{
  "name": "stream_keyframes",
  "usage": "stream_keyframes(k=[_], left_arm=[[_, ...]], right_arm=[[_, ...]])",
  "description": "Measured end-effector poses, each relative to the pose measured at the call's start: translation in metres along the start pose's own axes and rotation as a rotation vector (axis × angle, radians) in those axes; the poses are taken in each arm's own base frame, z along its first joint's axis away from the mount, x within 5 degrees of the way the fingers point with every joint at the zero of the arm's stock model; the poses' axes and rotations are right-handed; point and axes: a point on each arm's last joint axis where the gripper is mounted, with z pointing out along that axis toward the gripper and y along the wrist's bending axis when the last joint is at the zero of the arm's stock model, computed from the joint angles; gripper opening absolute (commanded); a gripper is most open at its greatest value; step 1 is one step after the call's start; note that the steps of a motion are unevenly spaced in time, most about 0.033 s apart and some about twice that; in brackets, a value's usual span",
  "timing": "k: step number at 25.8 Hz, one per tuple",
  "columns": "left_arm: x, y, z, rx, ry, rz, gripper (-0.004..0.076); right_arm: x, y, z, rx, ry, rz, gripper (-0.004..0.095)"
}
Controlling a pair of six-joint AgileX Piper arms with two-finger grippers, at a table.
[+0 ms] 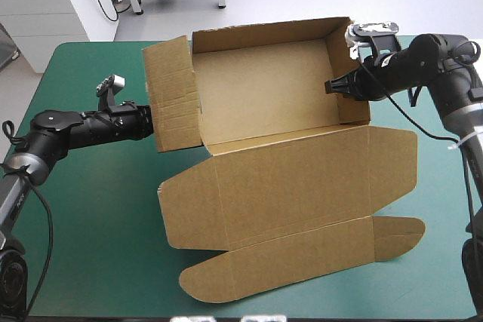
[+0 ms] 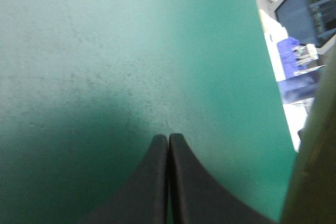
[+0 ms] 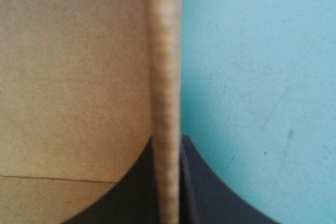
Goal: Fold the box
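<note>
I see my black right fingers (image 3: 202, 192) clamped on the right wall of the brown cardboard box (image 1: 287, 179), an open tray with lid flat on the teal-green bench (image 1: 98, 224), my black left fingers (image 2: 147, 182) pressed together beside its left flap

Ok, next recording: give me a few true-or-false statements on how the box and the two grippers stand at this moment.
1. The right gripper is shut on the right wall of the box. True.
2. The left gripper is clamped on board. False: it is shut with nothing in it; board only stands beside it.
3. The lid lies flat on the teal-green cover, toward the table's near edge. True.
4. The back wall lies flat on the table. False: it stands raised.
</note>
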Motion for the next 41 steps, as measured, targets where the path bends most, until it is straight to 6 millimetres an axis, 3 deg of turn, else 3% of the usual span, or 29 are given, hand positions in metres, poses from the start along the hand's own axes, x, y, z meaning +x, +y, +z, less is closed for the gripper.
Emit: stream_keyframes(k=[11,14,18,19,21,23,34,41], left_arm=[[-0.009,-0.033,-0.009,0.213,0.061,0.026,-0.0008],[-0.013,-0.045,-0.014,0.259,0.08,0.065,0.0032],[-0.014,-0.048,-0.015,0.279,0.083,0.068,0.0215],[-0.014,-0.048,-0.015,0.28,0.083,0.067,0.028],[-0.014,-0.048,-0.015,0.282,0.085,0.067,0.0483],[-0.014,-0.049,-0.016,0.285,0.085,0.064,0.056],[-0.014,-0.05,-0.017,0.286,0.092,0.017,0.0558],[-0.004,-0.067,-0.007,0.321,0.139,0.049,0.0557]], right_arm=[[0.0,-0.005,0.009,0.032,0.021,-0.009,-0.0017],[0.0,-0.005,0.009,0.038,0.022,-0.009,-0.0017],[0.0,-0.007,0.009,0.053,0.024,-0.013,-0.0017],[0.0,-0.007,0.009,0.058,0.025,-0.014,-0.0017],[0.0,-0.009,0.009,0.071,0.027,-0.017,-0.0017],[0.0,-0.009,0.009,0.077,0.027,-0.019,-0.0017],[0.0,-0.012,0.009,0.108,0.03,-0.022,-0.0017],[0.0,-0.007,0.01,0.122,0.025,-0.029,-0.001]])
